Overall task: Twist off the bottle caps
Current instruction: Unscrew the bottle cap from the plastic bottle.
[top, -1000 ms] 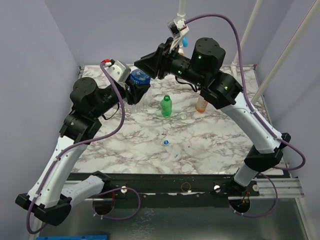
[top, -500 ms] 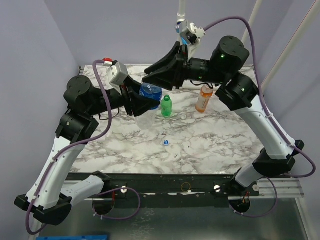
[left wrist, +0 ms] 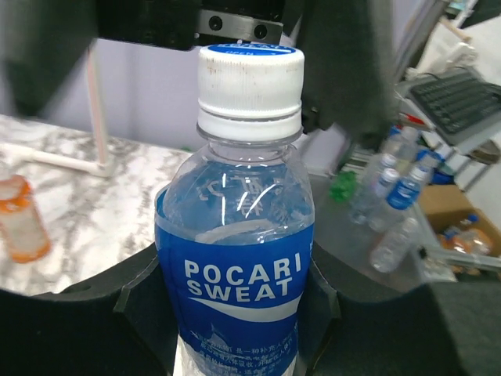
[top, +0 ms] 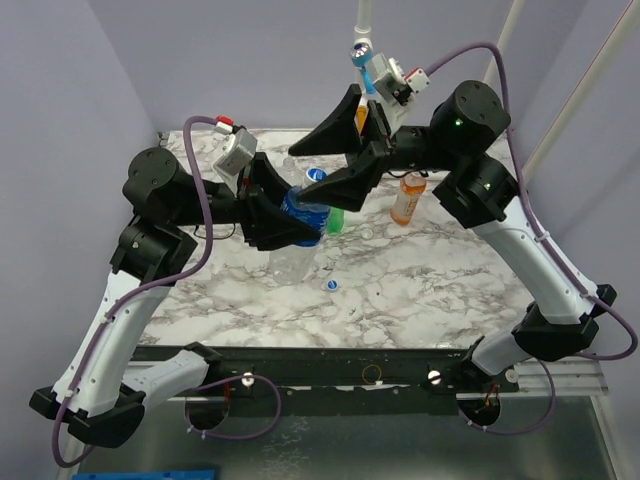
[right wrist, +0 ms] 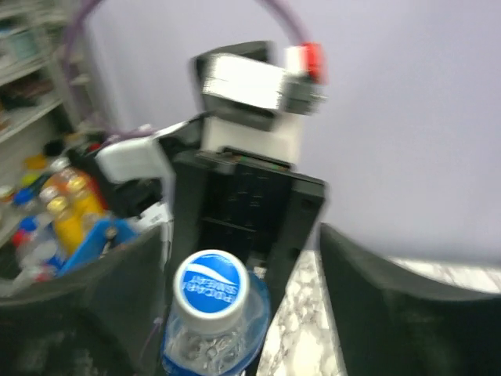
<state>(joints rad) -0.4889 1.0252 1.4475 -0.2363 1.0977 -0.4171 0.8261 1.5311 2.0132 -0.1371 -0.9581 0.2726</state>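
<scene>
My left gripper (top: 295, 216) (left wrist: 235, 313) is shut on the clear bottle with the blue label (top: 303, 212) (left wrist: 239, 290) and holds it tilted above the table. Its white cap with a blue top (top: 315, 175) (left wrist: 250, 78) (right wrist: 210, 288) is on the neck. My right gripper (top: 308, 182) (right wrist: 250, 313) is open, its fingers either side of that cap and apart from it. The green bottle (top: 336, 222) stands mostly hidden behind the held one. The orange bottle (top: 405, 200) (left wrist: 20, 218) stands at the back right.
A small loose blue-and-white cap (top: 331, 285) lies on the marble table (top: 420, 290) below the held bottle. White poles (top: 500, 70) rise from the table top at its back and right. Purple walls close in the left and back.
My right gripper was shut at the cap and now stands open around it. Both arms have carried the blue-label bottle right and nearer, in front of the green bottle.
</scene>
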